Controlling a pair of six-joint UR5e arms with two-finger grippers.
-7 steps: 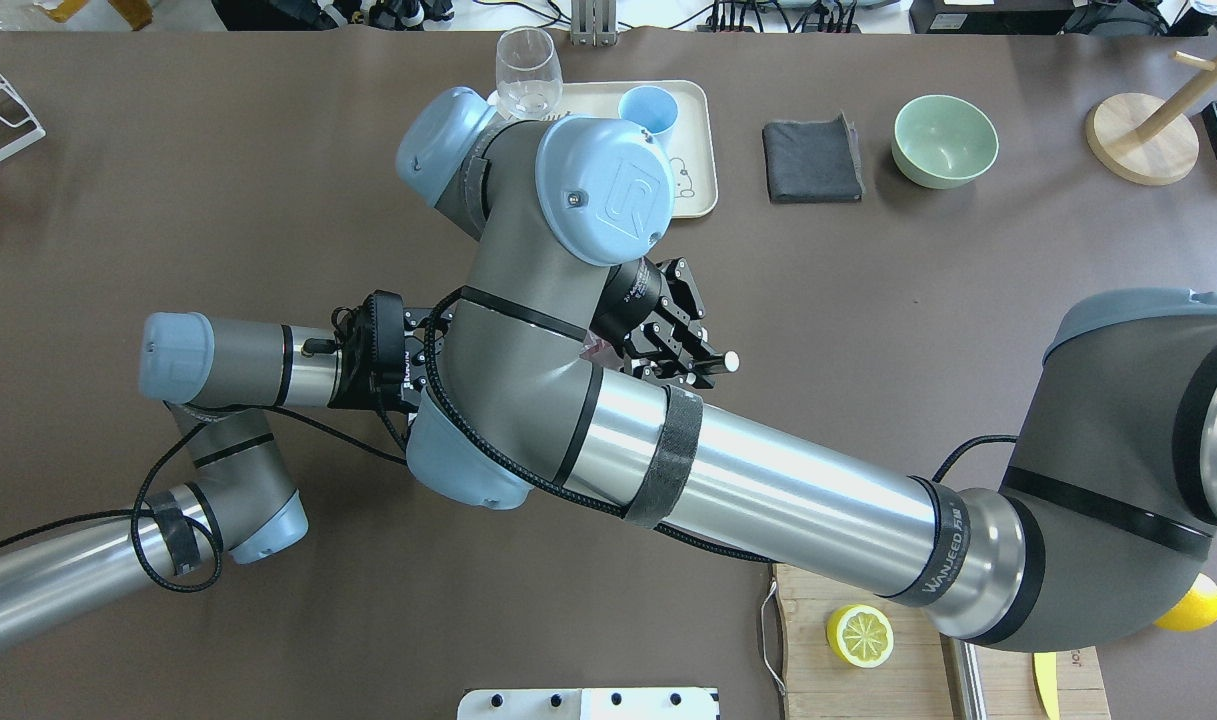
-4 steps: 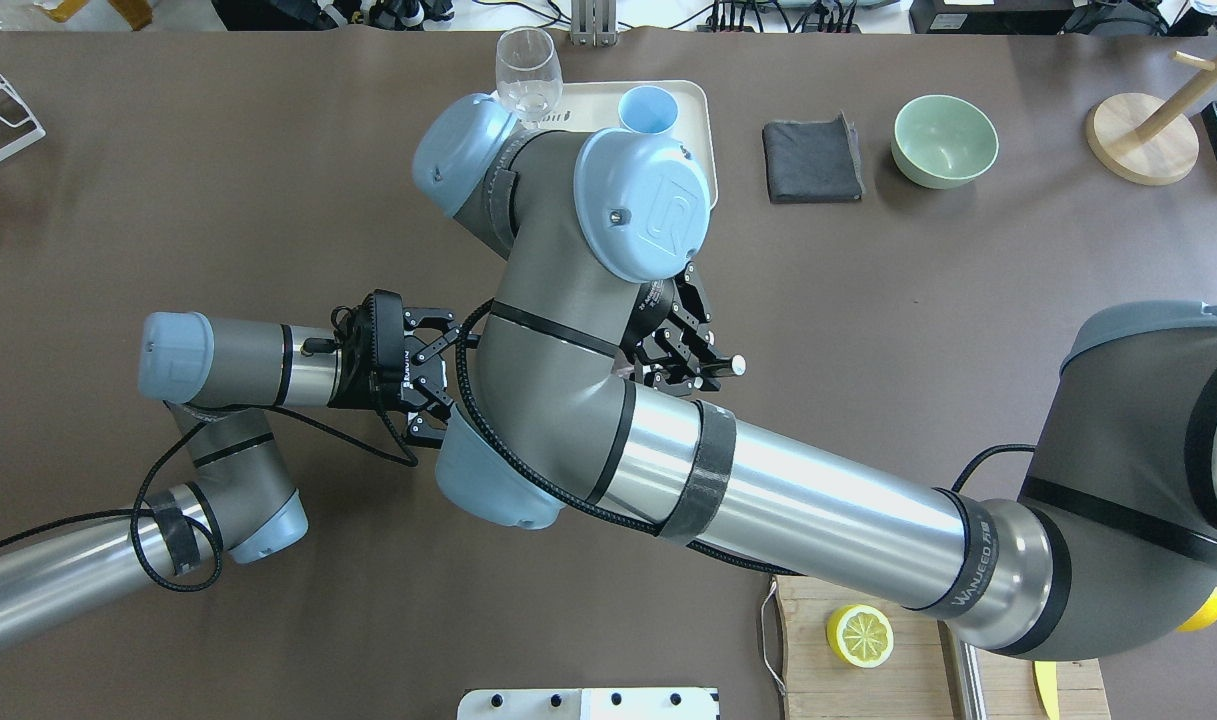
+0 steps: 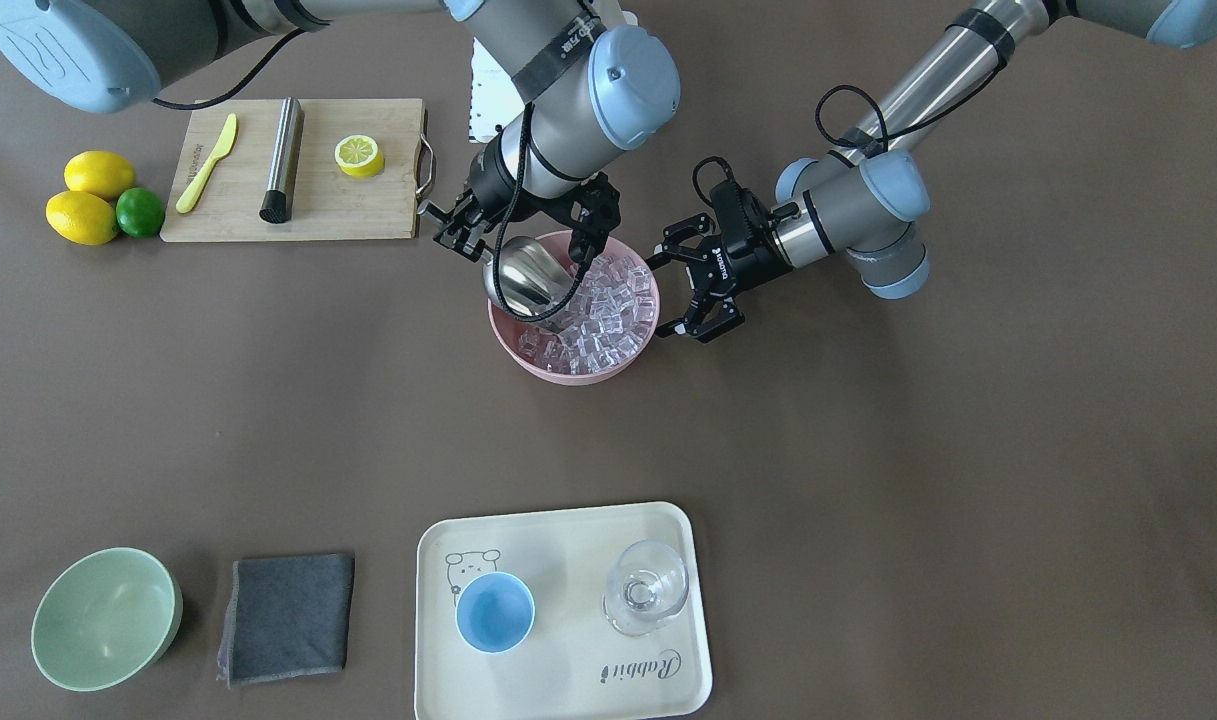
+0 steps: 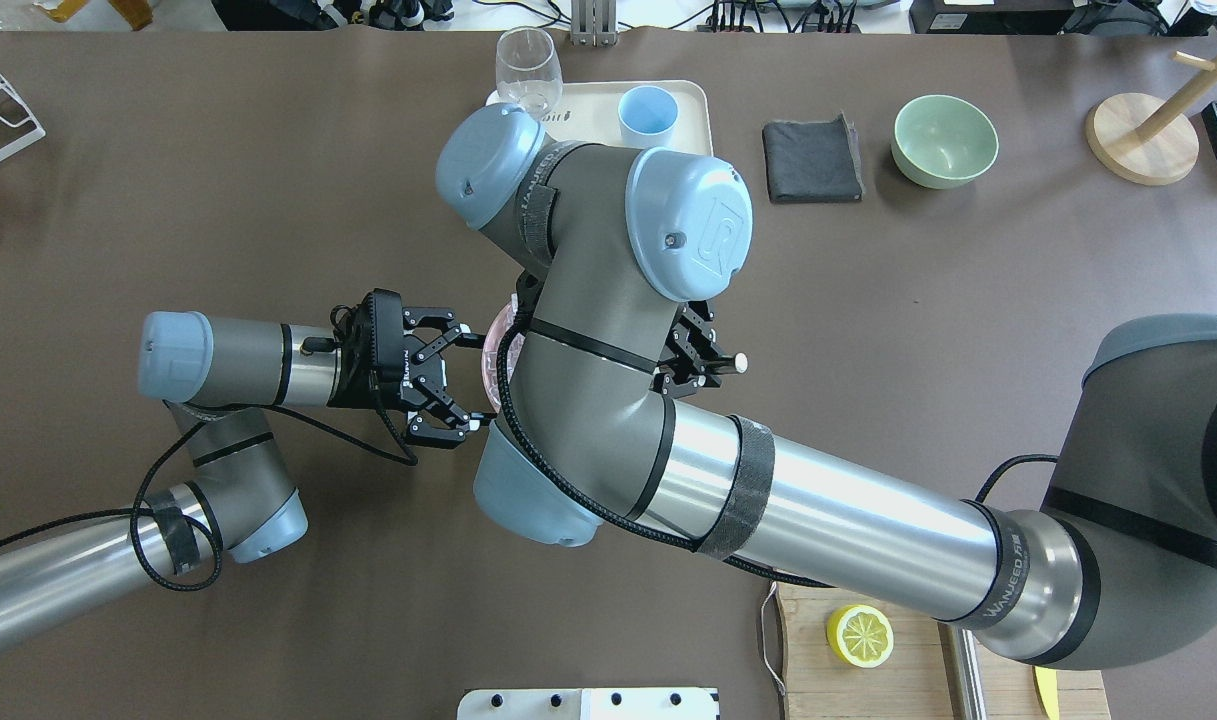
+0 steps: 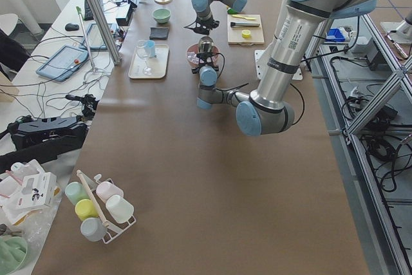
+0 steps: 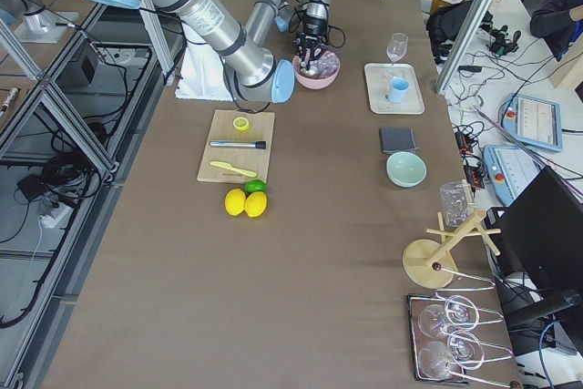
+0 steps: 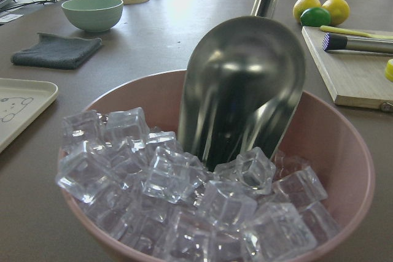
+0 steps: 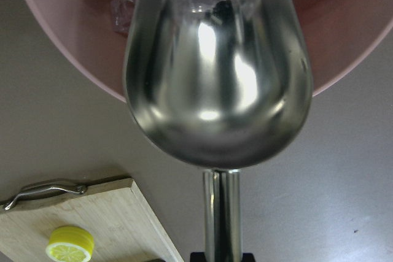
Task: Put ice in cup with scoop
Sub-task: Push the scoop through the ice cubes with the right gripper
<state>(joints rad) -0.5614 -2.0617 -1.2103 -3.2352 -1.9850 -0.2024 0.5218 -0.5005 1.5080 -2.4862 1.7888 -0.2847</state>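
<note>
The steel scoop point(image 3: 523, 280) stands tilted with its tip dug into the ice point(image 3: 603, 320) in a pink bowl point(image 3: 568, 375). My right gripper point(image 3: 516, 222) is shut on the scoop's handle above the bowl's edge nearest the robot. The left wrist view shows the scoop point(image 7: 245, 90) nose-down among the cubes point(image 7: 172, 188). In the right wrist view the trough point(image 8: 215, 78) looks mostly empty. My left gripper point(image 3: 680, 290) is open and empty, just beside the bowl's rim. The light-blue cup point(image 3: 495, 612) stands empty on a cream tray point(image 3: 568, 540).
A clear glass point(image 3: 646, 600) stands on the tray beside the cup. A grey cloth point(image 3: 288, 618) and a pale green bowl point(image 3: 103, 620) lie near it. A cutting board point(image 3: 298, 215) with a lemon half, steel rod and yellow knife lies by the ice bowl.
My right arm has swung to the right in the overhead view, uncovering the left gripper and part of the pink bowl. The left arm has not moved.
</note>
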